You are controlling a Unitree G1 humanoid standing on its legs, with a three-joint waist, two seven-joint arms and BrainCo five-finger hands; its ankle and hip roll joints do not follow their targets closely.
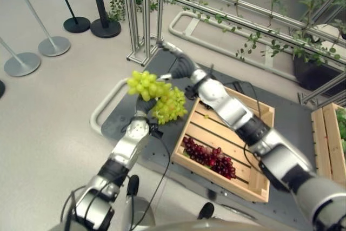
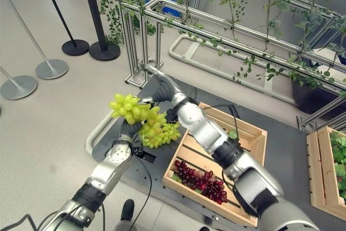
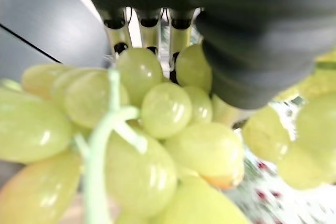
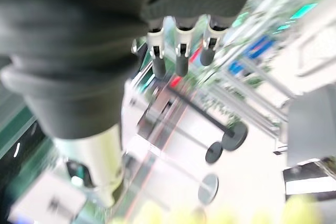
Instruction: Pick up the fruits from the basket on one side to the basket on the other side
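Green grapes (image 1: 157, 97) hang in the left hand (image 1: 144, 106), lifted clear of the crate (image 1: 259, 185); red grapes (image 1: 210, 157) remain inside, so transfer is underway. Right eye view: right hand (image 2: 160, 87) reaches beside the bunch. Left wrist view: fingers (image 3: 149, 29) curl onto grapes. Right wrist view: fingers (image 4: 181, 51) straight, empty.

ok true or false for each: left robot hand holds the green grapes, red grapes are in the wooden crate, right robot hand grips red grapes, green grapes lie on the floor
1. The left robot hand holds the green grapes. True.
2. The red grapes lie in the wooden crate. True.
3. The right robot hand grips red grapes. False: it is up beside the green bunch, fingers straight, holding nothing.
4. The green grapes lie on the floor. False: they are held up in the air, beside the crate.
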